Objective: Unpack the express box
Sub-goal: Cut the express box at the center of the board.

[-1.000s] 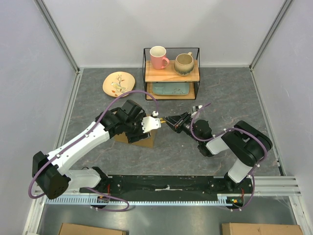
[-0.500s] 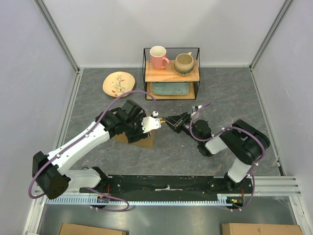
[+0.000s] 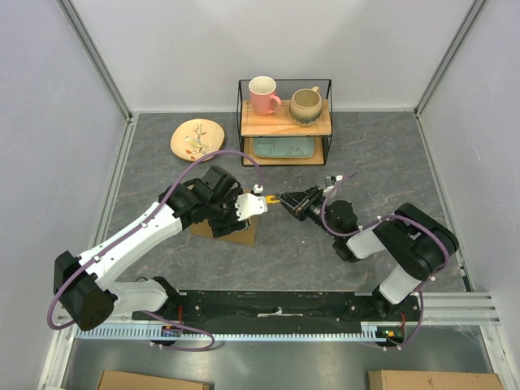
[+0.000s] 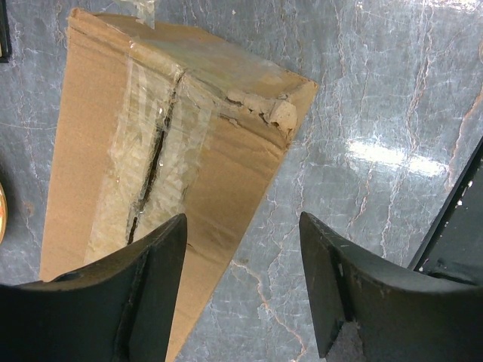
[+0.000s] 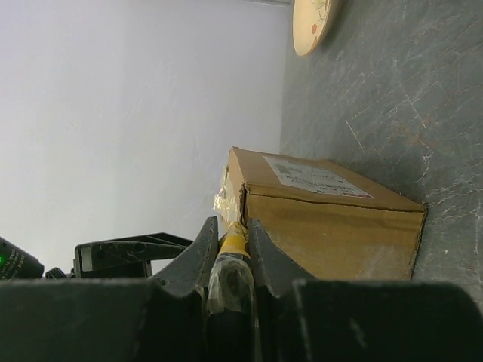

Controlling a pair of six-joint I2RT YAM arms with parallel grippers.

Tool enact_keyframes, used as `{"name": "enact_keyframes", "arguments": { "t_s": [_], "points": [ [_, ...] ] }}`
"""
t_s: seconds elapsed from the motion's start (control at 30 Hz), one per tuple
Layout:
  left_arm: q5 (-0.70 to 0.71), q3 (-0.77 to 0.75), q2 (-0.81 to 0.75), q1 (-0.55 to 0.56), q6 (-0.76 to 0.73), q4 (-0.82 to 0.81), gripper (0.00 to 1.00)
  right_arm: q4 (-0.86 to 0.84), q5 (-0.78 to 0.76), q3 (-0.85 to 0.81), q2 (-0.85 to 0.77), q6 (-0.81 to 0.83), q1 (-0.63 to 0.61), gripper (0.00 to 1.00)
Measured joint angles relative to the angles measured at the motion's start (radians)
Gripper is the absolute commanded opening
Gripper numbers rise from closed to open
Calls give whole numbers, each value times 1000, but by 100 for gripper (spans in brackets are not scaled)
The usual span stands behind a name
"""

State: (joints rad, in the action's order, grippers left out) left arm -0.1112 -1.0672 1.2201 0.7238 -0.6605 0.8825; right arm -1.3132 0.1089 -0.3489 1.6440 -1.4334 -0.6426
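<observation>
express box [image 4: 113, 151] sits on the grey table [image 4: 377, 90], left of centre, its taped seam slit. left gripper [image 4: 241, 226] hovers over one edge, jaws spread. right gripper [image 5: 228, 225] pinches a yellow tool [image 5: 231, 249] - tip by the box's taped top.

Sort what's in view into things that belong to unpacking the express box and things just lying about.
Belongs to the job:
- express box
- yellow-tipped tool, shut in the right gripper
- left gripper, open at the box

Just lying about:
- patterned plate
- wire rack with pink mug, beige mug and teal tray
- cardboard boxes at the near edge
</observation>
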Motion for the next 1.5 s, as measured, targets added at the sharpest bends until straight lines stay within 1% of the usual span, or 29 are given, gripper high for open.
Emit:
{"name": "enact_keyframes", "arguments": {
  "t_s": [0.33, 1.17, 1.5],
  "points": [
    [0, 0, 0, 0, 0, 0, 68, 7, 3, 0, 50, 2, 3, 0],
    [-10, 0, 0, 2, 6, -1, 68, 8, -9, -50, 71, 10, -2, 0],
    [-22, 0, 16, 32, 10, -5, 68, 8, -24, -53, 64, 18, -24, 0]
  ]
}}
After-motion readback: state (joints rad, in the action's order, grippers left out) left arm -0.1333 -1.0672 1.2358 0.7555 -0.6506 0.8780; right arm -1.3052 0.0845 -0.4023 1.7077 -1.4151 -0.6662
